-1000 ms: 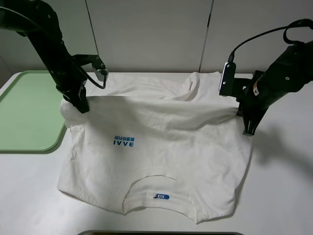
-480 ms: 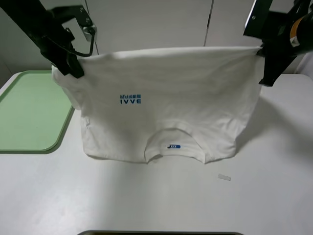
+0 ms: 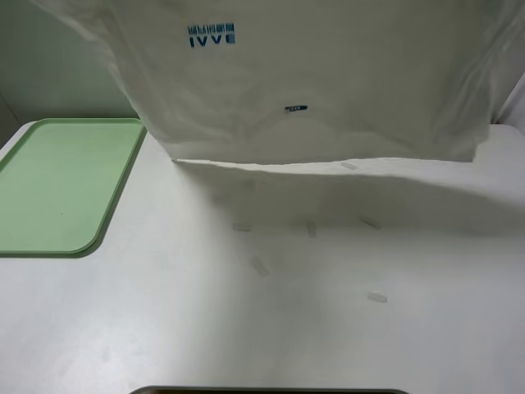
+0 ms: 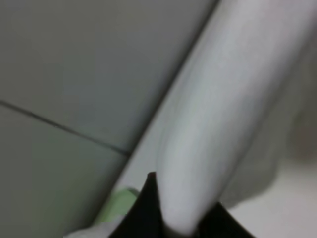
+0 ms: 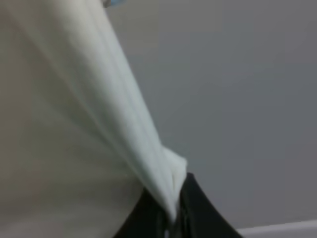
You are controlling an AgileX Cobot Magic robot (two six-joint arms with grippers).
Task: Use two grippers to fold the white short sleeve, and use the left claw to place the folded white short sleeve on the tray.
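Note:
The white short sleeve [image 3: 328, 74] hangs in the air across the top of the exterior high view, upside down, blue lettering at upper left and the collar low; its lower edge hangs just above the table. Both arms are out of that view above. In the left wrist view my left gripper [image 4: 173, 218] is shut on a stretched edge of the shirt [image 4: 223, 99]. In the right wrist view my right gripper [image 5: 171, 213] is shut on another stretched edge of the shirt [image 5: 99, 109]. The light-green tray [image 3: 57, 185] lies at the table's left.
Several small pale tape strips [image 3: 259, 266] lie on the white table [image 3: 287, 328] below the shirt. A dark edge [image 3: 271, 391] shows at the table's front. Grey wall panels stand behind.
Both grippers have lifted the shirt from lying on the table to hanging high in the air; the arms have risen out of the exterior view. Tape strips on the table are uncovered.

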